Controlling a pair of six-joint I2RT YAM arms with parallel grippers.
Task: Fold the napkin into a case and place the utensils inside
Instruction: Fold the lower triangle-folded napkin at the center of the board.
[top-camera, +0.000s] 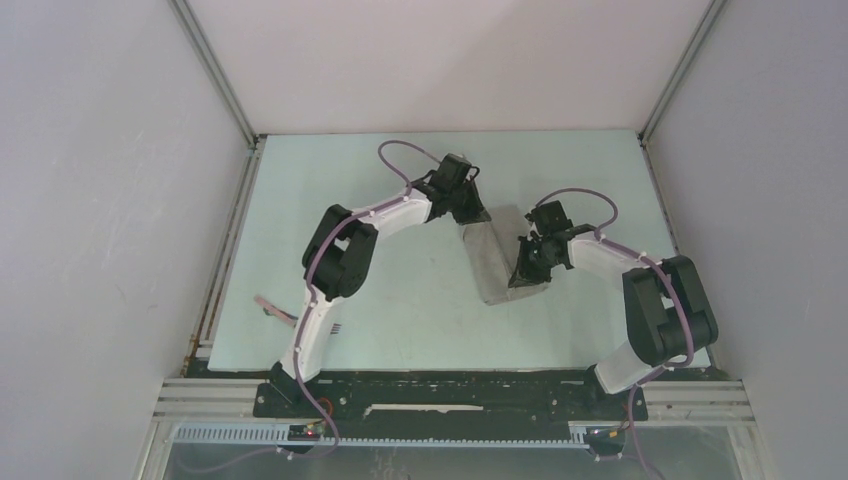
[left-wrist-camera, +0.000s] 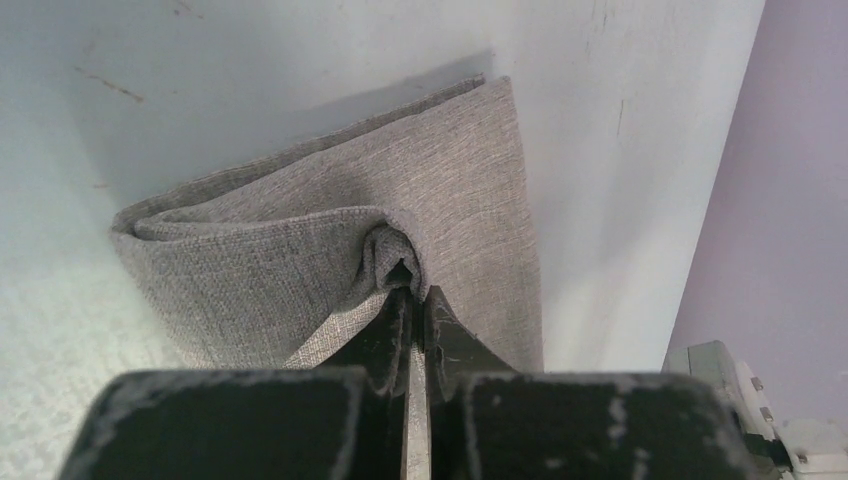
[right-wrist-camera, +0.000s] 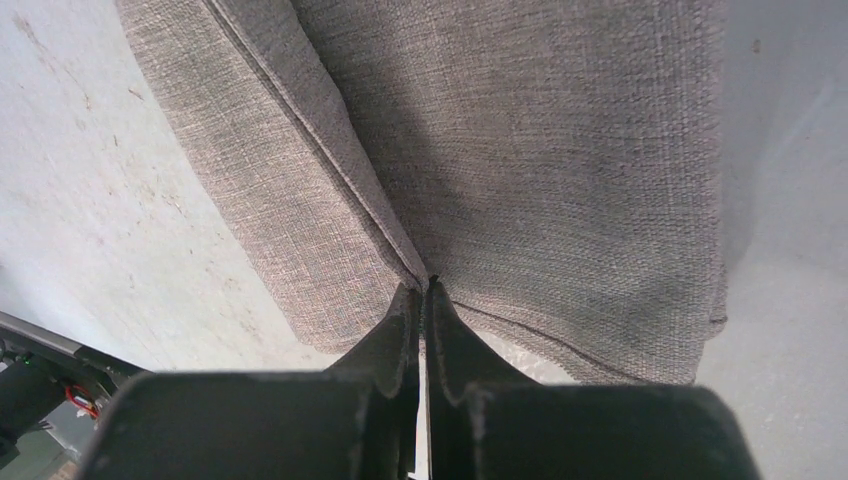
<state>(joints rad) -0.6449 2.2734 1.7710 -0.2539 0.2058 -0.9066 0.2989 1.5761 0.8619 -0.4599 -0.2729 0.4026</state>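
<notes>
Napkin (top-camera: 497, 255) lying part-folded just right of the worktop (top-camera: 400, 320) centre. Left gripper (left-wrist-camera: 412, 292) pinching a bunched fold at its far end. Right gripper (right-wrist-camera: 428, 290) clenched shut, tips against the overlapping edge. Risk: uneven pulling dragging layers apart and skewing the fold. Utensils (top-camera: 268, 306) lying near the near-left corner.
</notes>
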